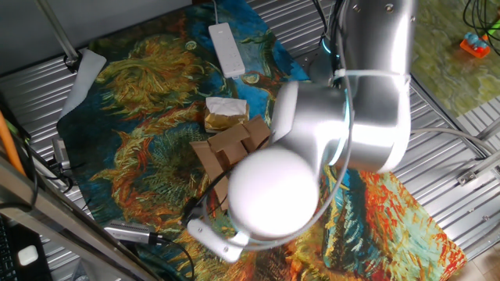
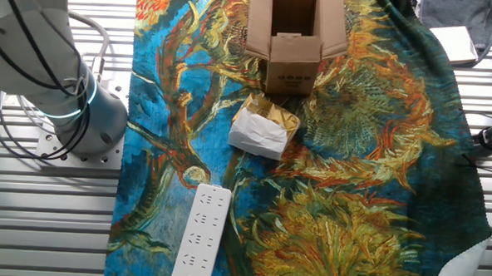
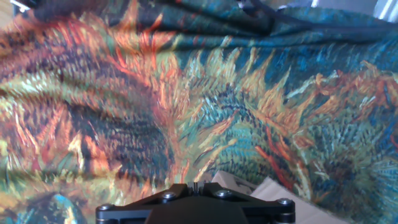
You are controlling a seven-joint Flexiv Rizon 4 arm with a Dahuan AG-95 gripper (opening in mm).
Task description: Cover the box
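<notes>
The box point(image 2: 293, 42) is a small brown cardboard carton standing open at the far end of the painted cloth, its flaps spread outward. In one fixed view the box point(image 1: 234, 147) shows partly, with the arm's big silver elbow point(image 1: 312, 156) in front of it. In the hand view only the black tip of my gripper point(image 3: 196, 185) shows at the bottom edge. Its fingers are pressed together with nothing between them. A pale cardboard flap point(image 3: 280, 200) lies just to its right, and patterned cloth fills the space ahead. The gripper is hidden in both fixed views.
A crumpled white-and-tan paper packet point(image 2: 263, 130) lies beside the box. A white power strip point(image 2: 200, 236) rests on the cloth's edge. The arm's base point(image 2: 73, 105) stands on the ribbed metal table point(image 2: 51, 221). A grey tool point(image 1: 129, 232) and cables lie at the cloth's border.
</notes>
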